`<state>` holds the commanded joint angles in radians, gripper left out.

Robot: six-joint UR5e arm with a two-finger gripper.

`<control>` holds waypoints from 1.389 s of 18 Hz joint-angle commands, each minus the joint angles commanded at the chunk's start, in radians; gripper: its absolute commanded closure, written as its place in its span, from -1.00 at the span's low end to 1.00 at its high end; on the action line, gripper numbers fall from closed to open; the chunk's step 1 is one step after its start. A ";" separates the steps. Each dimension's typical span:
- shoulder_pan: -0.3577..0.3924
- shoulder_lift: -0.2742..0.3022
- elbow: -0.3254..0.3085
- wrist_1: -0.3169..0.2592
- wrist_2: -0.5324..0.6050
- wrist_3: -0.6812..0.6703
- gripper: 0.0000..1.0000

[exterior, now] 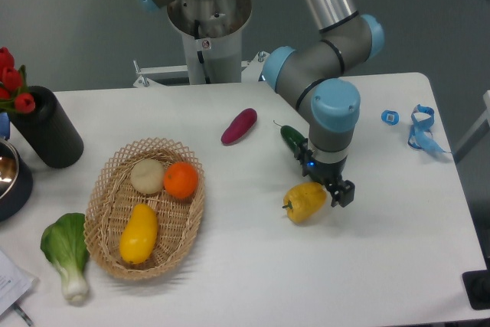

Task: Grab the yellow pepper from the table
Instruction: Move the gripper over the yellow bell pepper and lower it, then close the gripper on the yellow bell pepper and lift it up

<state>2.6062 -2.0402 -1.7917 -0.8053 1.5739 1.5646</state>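
The yellow pepper (305, 201) lies on its side on the white counter (253, 281), stem pointing left, free of any grip and resting on its own lobes. The pincer (328, 186) hangs just above its right end, fingers pointing down; one dark finger shows to the right of the pepper, so the fingers look spread, with nothing between them. Judging by this, the arm is lining up for a descent rather than lifting yet.

A green cucumber (292, 137) lies close behind the pepper, partly hidden by the wrist, so room on that side is tight; a finger coming down there could nudge it. In front of the pepper and to its right the counter gives more room. A purple sweet potato (239, 126) sits farther back, and the wicker basket (104, 212) with its fruit is well apart to the left.
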 joint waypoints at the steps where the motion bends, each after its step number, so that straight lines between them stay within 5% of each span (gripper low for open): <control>1: 0.000 -0.002 0.002 0.000 0.000 0.002 -1.00; 7: 0.009 -0.009 0.008 0.003 -0.002 -0.002 -0.11; 12: 0.011 -0.003 0.020 0.002 -0.005 -0.032 0.90; 16: 0.028 0.055 0.066 -0.027 0.000 -0.121 0.91; 18: 0.038 0.060 0.142 -0.122 -0.002 -0.126 0.92; 22: 0.044 0.016 0.384 -0.409 -0.014 -0.124 0.92; 25: 0.044 -0.009 0.481 -0.474 -0.031 -0.121 0.92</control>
<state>2.6507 -2.0494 -1.3102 -1.2793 1.5432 1.4435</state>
